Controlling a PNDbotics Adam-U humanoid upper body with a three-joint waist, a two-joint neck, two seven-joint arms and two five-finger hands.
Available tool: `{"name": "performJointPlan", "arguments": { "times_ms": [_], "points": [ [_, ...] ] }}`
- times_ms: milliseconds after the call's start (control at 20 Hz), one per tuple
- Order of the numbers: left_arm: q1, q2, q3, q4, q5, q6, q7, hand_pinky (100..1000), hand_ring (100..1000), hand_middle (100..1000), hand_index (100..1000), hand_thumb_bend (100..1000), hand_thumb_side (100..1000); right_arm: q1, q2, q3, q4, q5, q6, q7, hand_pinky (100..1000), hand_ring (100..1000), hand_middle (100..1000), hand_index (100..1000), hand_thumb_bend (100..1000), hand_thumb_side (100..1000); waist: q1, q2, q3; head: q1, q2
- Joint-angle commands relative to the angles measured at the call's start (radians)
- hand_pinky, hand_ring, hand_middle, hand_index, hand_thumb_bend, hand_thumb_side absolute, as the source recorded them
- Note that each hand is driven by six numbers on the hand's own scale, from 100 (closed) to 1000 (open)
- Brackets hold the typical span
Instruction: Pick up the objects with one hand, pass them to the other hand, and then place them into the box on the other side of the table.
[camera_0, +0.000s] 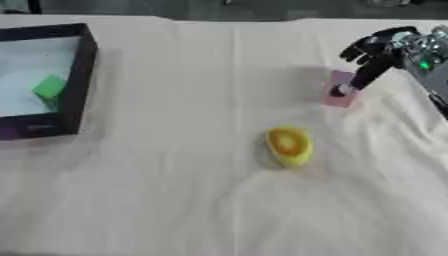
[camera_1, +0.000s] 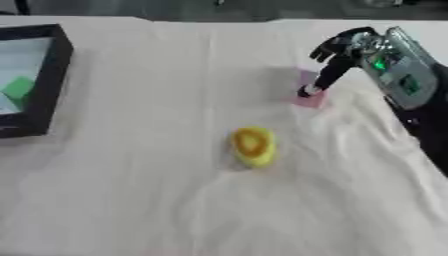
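Left eye view: pink block (camera_0: 340, 89), wrinkled cloth (camera_0: 192, 200).

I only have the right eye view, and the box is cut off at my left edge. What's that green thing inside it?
Observer: The left eye view shows it whole. It's a green block resting on the pale floor of the box.
Operator: Where in the box does it sit?
Observer: Close to the right wall, and nearer the near wall than the far one. A wide stretch of pale floor shows to its left.
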Motion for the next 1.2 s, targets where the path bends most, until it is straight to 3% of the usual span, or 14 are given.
{"name": "performJointPlan", "arguments": {
  "times_ms": [50,1200],
  "points": [
    [-0.007,0.023,0.019,-0.013,-0.003,0.105,0.107,1000,772,658,724,100,598,-0.018,-0.042,-0.017,-0.001,0.011,0.115,0.138,971,1000,925,927,504,100,-0.007,-0.002,0.001,-0.001,-0.012],
    [-0.003,0.017,0.02,-0.013,-0.002,0.102,0.104,1000,775,659,718,100,595,0.005,-0.047,-0.004,0.037,0.026,0.115,0.162,981,1000,913,916,496,100,0.001,0.006,0.008,-0.003,-0.021]
  ]
}}
